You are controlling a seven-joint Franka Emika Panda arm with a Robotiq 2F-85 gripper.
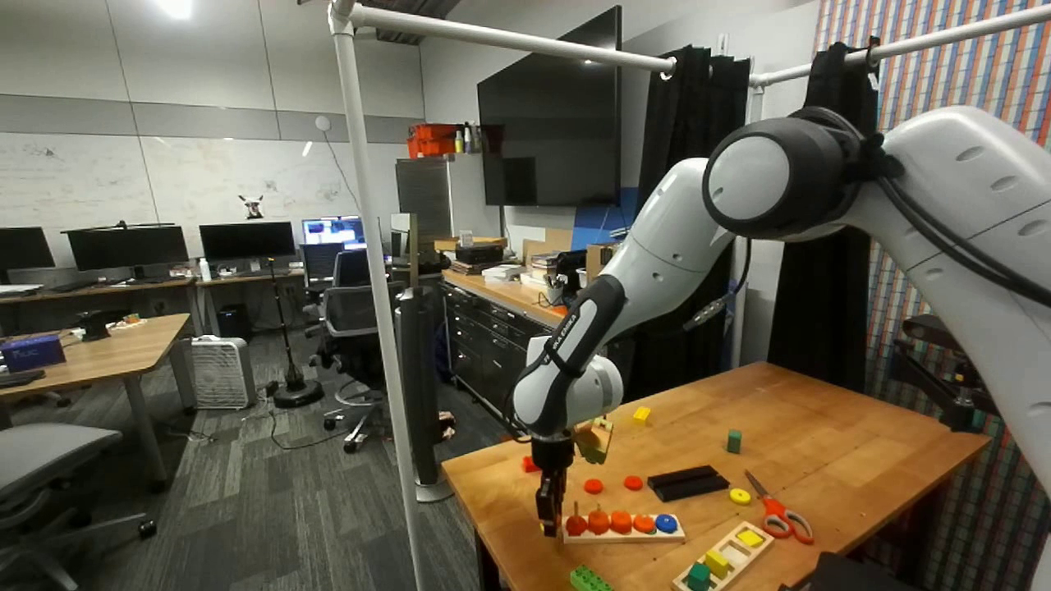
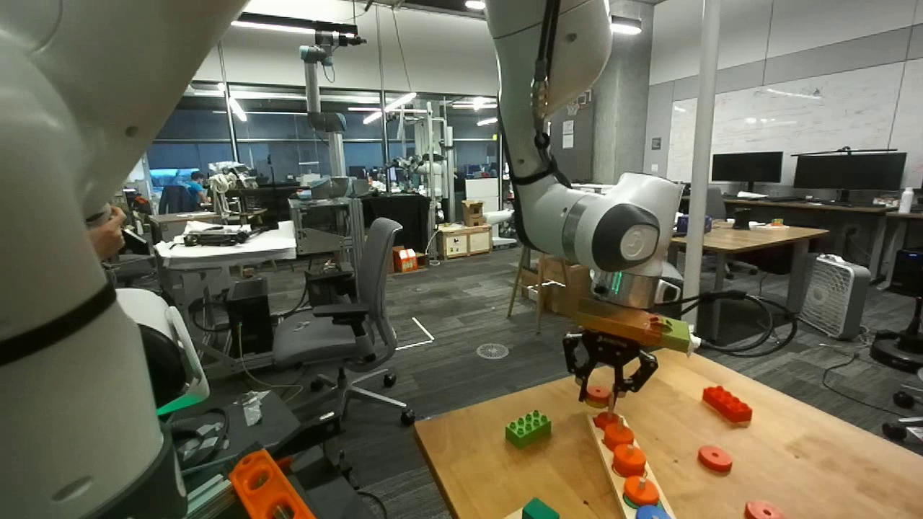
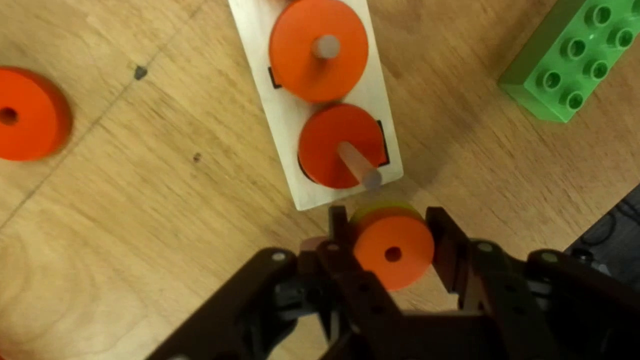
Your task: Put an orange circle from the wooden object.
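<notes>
The wooden object [image 1: 624, 537] is a low light-wood block on the table, with several orange-red round pieces and a blue one on pegs. It also shows in an exterior view [image 2: 611, 472] and the wrist view [image 3: 311, 200]. The end piece [image 3: 340, 145] is low on a tall peg. My gripper [image 3: 385, 225] is shut on an orange circle [image 3: 400, 270], just past the block's end and apart from it. A yellow layer shows under that circle. The gripper [image 2: 600, 389] and circle [image 2: 598, 394] also show in an exterior view. In an exterior view the gripper [image 1: 549, 517] hides most of the circle.
Loose orange discs [image 1: 593, 486] [image 2: 714, 458] lie beside the block. A green brick [image 3: 560, 70] lies on its other side. A red brick [image 2: 727, 405], a black rectangle [image 1: 688, 483], scissors [image 1: 780, 517] and a shape board [image 1: 731, 558] are also on the table.
</notes>
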